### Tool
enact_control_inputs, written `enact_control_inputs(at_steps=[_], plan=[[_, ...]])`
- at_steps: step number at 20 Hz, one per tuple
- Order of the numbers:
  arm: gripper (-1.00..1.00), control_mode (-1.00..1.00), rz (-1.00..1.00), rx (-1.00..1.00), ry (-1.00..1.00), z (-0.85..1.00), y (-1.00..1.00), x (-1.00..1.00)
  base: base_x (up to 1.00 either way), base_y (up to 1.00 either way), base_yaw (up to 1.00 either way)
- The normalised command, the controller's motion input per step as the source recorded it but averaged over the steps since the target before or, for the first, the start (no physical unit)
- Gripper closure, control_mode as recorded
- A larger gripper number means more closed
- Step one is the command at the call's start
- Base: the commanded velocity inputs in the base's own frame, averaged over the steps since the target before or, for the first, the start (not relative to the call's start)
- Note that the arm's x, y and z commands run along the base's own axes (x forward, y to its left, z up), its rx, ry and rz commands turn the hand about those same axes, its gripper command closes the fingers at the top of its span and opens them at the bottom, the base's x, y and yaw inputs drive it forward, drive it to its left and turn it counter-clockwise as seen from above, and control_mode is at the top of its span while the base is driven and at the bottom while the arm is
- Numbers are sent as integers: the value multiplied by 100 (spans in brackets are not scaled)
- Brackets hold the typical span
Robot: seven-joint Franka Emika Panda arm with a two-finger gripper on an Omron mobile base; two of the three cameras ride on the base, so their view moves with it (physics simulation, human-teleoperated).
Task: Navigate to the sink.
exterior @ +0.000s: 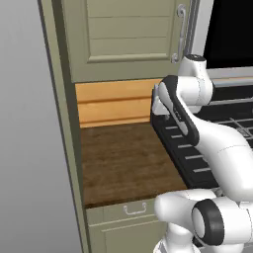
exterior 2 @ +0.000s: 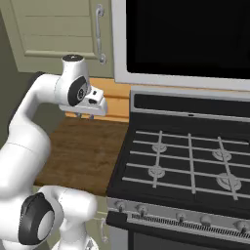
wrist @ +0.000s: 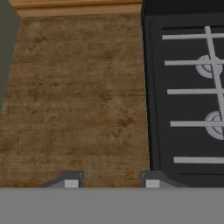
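- Over the dark brown wooden countertop (wrist: 74, 96), my two-finger pincer (wrist: 111, 180) hangs with its tips apart, holding nothing.
- Just beside it lies the black stovetop with grey grates (exterior 2: 190, 161).

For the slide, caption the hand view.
Open gripper hovering over wooden countertop beside black stovetop.

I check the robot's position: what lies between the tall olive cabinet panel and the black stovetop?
A bare dark brown wooden countertop fills the stretch between cabinet panel and stovetop, seen in all views.
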Motion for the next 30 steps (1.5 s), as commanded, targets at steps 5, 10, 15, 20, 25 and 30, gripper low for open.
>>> enact_control_inputs(at_steps=[5,10,15,20,25,30], plan=[[-100,100,0,0,0,0,0,0,-24,0,-11],[-100,100,0,0,0,0,0,0,-57,0,-73],[-100,100,0,0,0,0,0,0,-28,1,-95],[-100,100,0,0,0,0,0,0,-3,0,-100],[-100,100,0,0,0,0,0,0,0,0,-99],[-100,100,0,0,0,0,0,0,0,-6,-99]])
